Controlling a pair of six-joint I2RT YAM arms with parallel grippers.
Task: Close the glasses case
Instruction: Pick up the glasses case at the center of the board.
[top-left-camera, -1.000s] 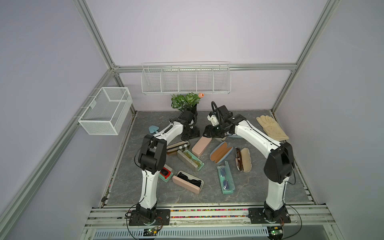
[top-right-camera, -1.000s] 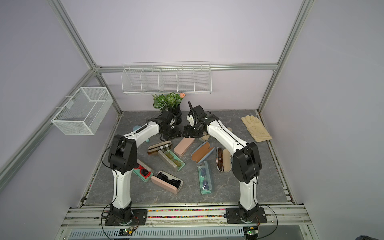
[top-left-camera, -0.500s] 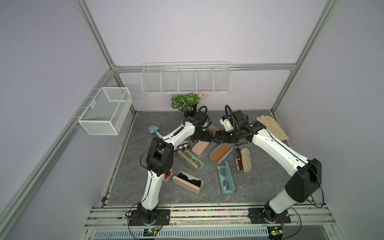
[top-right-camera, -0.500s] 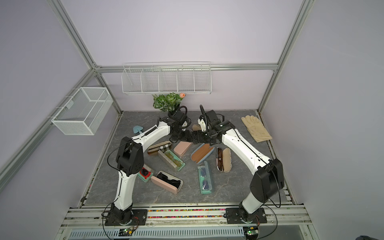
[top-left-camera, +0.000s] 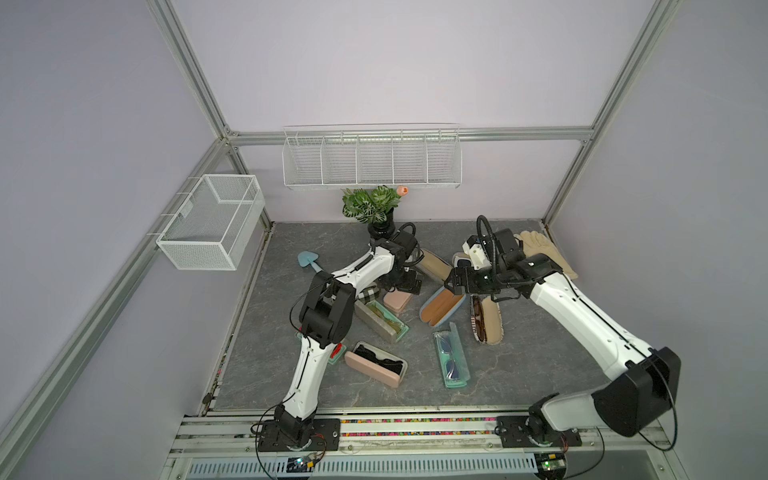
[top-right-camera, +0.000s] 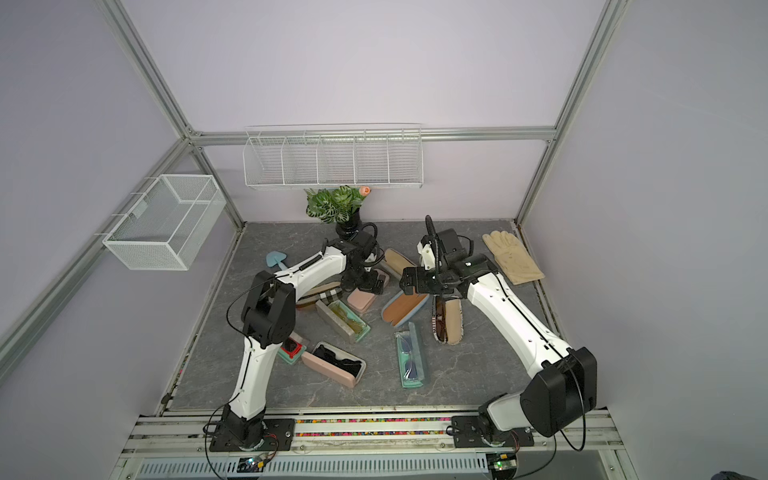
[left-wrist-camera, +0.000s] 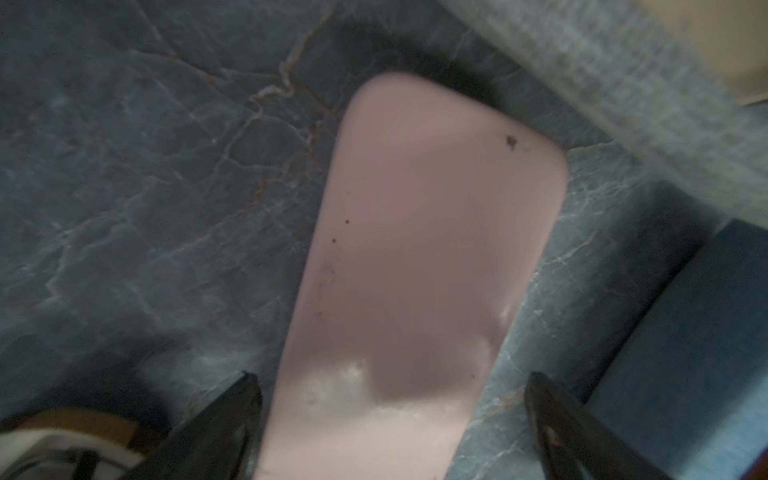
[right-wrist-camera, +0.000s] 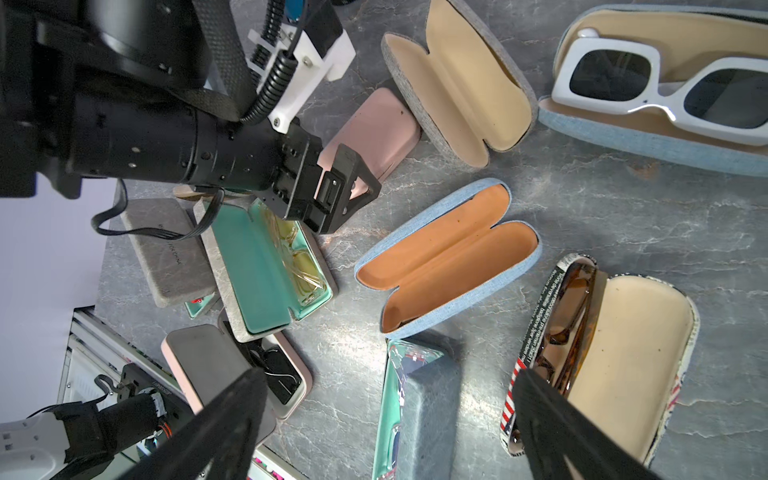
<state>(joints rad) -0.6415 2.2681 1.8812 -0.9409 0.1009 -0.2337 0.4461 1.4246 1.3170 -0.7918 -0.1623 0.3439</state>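
The left gripper (left-wrist-camera: 390, 384) is held spread wide astride the shut pink case (left-wrist-camera: 415, 249), the right gripper (right-wrist-camera: 388, 380) spread wide over the gaping blue case (right-wrist-camera: 449, 257)

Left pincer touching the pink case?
Apart. Left wrist view: the open left pincer straddles the pink case, with table showing between each finger and it.

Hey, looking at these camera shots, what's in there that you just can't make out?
- Pink case: blurred in the left wrist view, one end cut off by the frame edge; whether it is latched cannot be told.
- Teal case with red glasses: mostly hidden behind the left arm in both top views.
- White sunglasses' case: cut off by the right wrist view's edge.
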